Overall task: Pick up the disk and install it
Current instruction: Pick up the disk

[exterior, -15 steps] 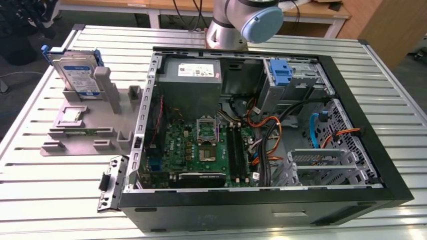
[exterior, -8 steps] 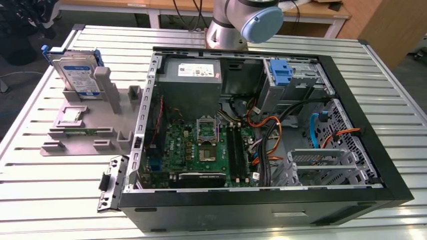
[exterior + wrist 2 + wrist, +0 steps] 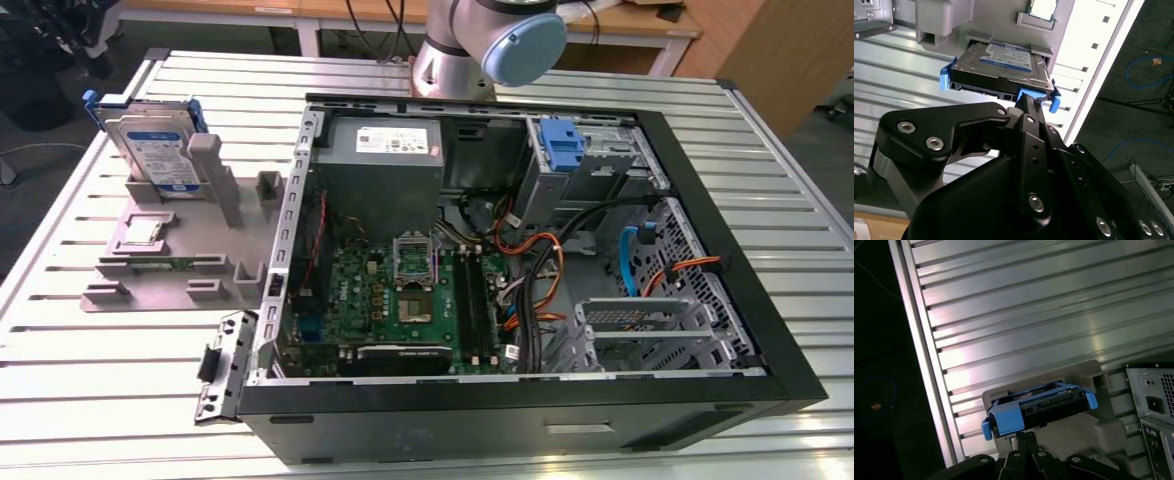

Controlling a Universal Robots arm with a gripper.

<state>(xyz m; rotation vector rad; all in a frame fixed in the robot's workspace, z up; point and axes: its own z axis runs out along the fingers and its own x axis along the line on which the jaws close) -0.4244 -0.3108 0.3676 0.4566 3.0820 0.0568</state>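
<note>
Hanging gripper [image 3: 1027, 101]: black linkages closest to the lens in both wrist views [image 3: 1026, 436]; tips together with nothing between them, lined up with the blue rail at the disk's end.
Disk [image 3: 1004, 62]: just beyond the tips, seated on edge in a slot of the grey holder; narrow connector end toward the gripper, long axis running straight away from it into the slot; labelled face showing in the second wrist view, blue carrier framing the end in the first wrist view [image 3: 1039, 407].
Disk, exterior view [image 3: 147, 150]: upper left of the frame, standing upright, long axis near vertical with a slight lean, label toward the camera, blue rails on both long edges.
Holder [image 3: 160, 265]: pale grey block left of the computer case, flat on the table.
Chip [image 3: 140, 235]: small silver square in a recess of the holder, below the disk.
Table [image 3: 80, 380]: ribbed aluminium slats.
Computer case [image 3: 534, 415]: lying open, centre of the frame, motherboard [image 3: 400, 290] facing up.
Arm [image 3: 514, 45]: grey joint with a blue cap, top centre, behind the case, rising past the frame's upper edge.
</note>
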